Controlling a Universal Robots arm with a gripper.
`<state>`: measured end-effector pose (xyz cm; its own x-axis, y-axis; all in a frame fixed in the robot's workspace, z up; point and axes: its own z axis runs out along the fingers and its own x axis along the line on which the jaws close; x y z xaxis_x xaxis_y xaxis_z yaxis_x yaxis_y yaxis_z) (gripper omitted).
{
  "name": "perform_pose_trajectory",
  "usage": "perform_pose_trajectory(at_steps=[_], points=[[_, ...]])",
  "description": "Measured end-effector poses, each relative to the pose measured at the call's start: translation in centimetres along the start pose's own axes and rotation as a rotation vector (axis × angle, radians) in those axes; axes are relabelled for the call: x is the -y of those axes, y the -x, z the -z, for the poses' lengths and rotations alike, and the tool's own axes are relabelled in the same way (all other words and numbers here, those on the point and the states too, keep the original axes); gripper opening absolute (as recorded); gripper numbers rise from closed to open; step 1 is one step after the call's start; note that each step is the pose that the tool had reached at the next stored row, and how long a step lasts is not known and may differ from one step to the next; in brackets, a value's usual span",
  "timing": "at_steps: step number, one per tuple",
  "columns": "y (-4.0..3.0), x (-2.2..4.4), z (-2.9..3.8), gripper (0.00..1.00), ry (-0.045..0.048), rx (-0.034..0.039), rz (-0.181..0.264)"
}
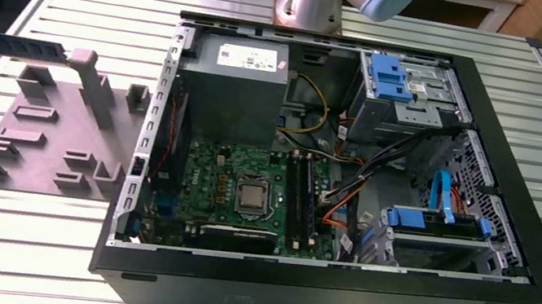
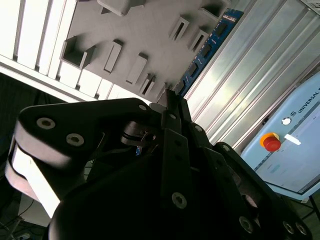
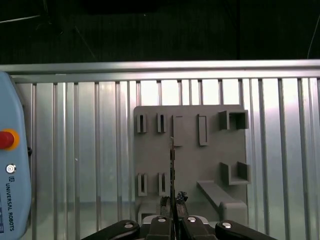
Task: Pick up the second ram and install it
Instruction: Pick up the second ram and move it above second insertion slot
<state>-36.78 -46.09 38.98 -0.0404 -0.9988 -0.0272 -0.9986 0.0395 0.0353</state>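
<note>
1. In the exterior view, an open black computer case (image 1: 335, 295) lies on a slatted metal table (image 1: 14, 241) with its green motherboard (image 1: 210, 183) exposed. A grey plastic holder (image 1: 40, 146) sits beside the case, on the exterior view's left.
2. High on the exterior view's left, the second ram (image 1: 30, 47) hangs level in the air over the holder. One end is near a tall grey post, and the stick is well apart from the motherboard.
3. In the first wrist view, the gripper (image 3: 172, 204) has its jaws clamped on the ram (image 3: 171, 160). The ram is seen edge-on, as a thin dark line over the holder.
4. The second wrist view shows the ram's (image 2: 210, 45) flat blue face with a row of dark chips, reaching out from the fingertips.
5. Both wrist views also show a pale blue pendant (image 2: 295, 145) with a red button, lying on the table near the holder.
</note>
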Motion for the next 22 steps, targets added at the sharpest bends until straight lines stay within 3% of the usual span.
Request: perform_pose_trajectory(at_steps=[22], points=[[0.03, 0.77, 0.03, 0.14, 0.0000, -0.0001, 0.000]])
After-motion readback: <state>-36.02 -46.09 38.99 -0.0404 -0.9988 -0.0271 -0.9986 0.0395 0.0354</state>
